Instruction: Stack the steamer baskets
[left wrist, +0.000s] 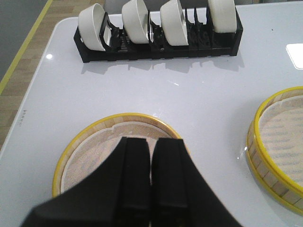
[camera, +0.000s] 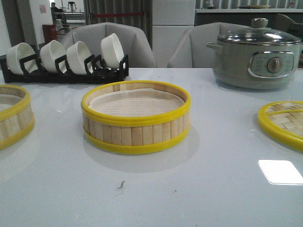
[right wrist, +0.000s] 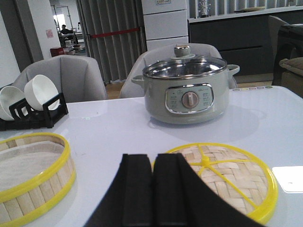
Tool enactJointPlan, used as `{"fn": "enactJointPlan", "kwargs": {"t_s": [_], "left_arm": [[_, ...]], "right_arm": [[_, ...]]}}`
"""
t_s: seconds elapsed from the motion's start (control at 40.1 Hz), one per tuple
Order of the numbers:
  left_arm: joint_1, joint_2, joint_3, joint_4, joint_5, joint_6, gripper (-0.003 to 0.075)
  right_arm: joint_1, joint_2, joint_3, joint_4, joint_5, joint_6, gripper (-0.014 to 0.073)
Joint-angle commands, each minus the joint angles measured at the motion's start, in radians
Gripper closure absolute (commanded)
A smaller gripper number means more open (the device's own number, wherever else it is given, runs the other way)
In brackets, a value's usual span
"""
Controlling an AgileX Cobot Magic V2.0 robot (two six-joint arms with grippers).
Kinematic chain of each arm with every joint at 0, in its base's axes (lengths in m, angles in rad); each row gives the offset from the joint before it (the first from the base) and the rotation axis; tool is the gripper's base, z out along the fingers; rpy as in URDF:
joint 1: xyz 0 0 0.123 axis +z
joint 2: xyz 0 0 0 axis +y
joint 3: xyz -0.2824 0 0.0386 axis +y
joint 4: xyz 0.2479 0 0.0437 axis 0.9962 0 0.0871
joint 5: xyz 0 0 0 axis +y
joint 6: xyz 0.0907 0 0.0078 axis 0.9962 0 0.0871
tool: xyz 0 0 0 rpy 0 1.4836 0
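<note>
Front view: the centre steamer basket stands upright on the white tabletop and serves as the reference landmark. It contains a pale liner and nothing else. To its left, well apart, a second steamer basket is cut off by the frame edge. To its right, well apart, the woven lid lies flat on the tabletop. Behind the centre basket and to the left, a black rack holds four white bowls set on edge. Behind and to the right stands the grey-green electric pot, closed with a glass lid. No end effector appears in this view.

Left wrist view: the left end effector is clenched, its two fingers pressed together with nothing between them. It hangs above the second steamer basket, which contains only its liner. The centre basket lies to one side; the rack with bowls lies beyond.

Right wrist view: the right end effector is clenched and empty, positioned at the near edge of the woven lid. The pot stands beyond the lid. The centre basket, liner inside, lies well apart from the lid.
</note>
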Motion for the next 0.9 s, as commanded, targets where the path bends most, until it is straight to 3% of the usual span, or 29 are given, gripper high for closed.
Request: {"fn": "enactJointPlan", "kwargs": {"t_s": [0.0,0.199,0.349,0.524,0.873], "left_arm": [[-0.007,-0.011,-0.029,0.002,-0.077,-0.003,0.0635],[-0.007,-0.011,-0.029,0.004,-0.077,-0.003,0.0635],[-0.007,-0.011,-0.029,0.0,-0.061,-0.003,0.0635],[-0.007,-0.011,-0.029,-0.004,-0.057,-0.003,0.0635],[-0.007,-0.011,-0.029,-0.004,-0.051,-0.003,0.0635]], "right_arm": [[0.0,0.116,-0.135,0.009,0.015,0.004,0.0538],[0.0,0.439,-0.397,0.009,0.113,0.004,0.0538],[0.0,0.57,-0.54,0.009,0.184,0.004,0.0538],[0.0,0.577,-0.555,0.009,0.074,0.004,0.0538],[0.0,0.577,-0.555,0.009,-0.011,0.004,0.0538]]}}
